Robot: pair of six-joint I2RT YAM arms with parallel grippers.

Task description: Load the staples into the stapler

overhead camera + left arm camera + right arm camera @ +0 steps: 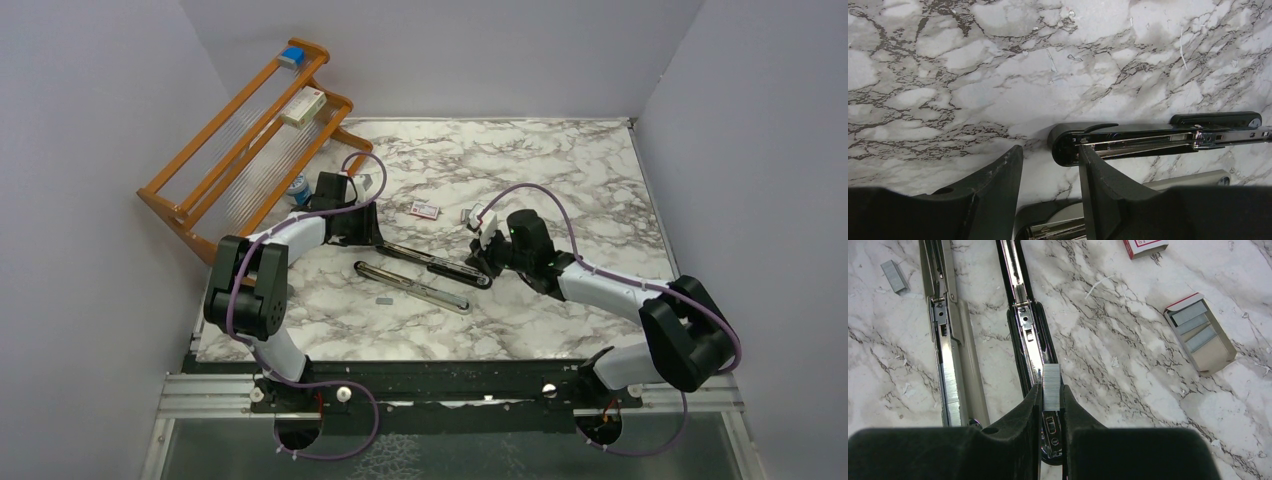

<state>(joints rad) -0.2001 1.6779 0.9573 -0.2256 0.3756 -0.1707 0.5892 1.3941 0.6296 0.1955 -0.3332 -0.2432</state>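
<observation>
The black stapler (437,264) lies opened flat across the table's middle, with its silver rail facing up (1029,337). My right gripper (1050,391) is shut on a short silver strip of staples (1051,382) and holds it just over the rail near the stapler's right end (486,263). My left gripper (1048,161) is open at the stapler's left end (1068,142). Its right finger (1098,180) stands against that end and nothing is between the fingers. The grey tray (1201,333) holds more strips, and the red-and-white packet (1144,246) lies to the left of it.
A light grey stapler-like tool (950,365) lies open, parallel to and just in front of the black stapler (415,287). A loose staple strip (894,276) lies beside it. A wooden rack (250,130) with small boxes stands at the back left.
</observation>
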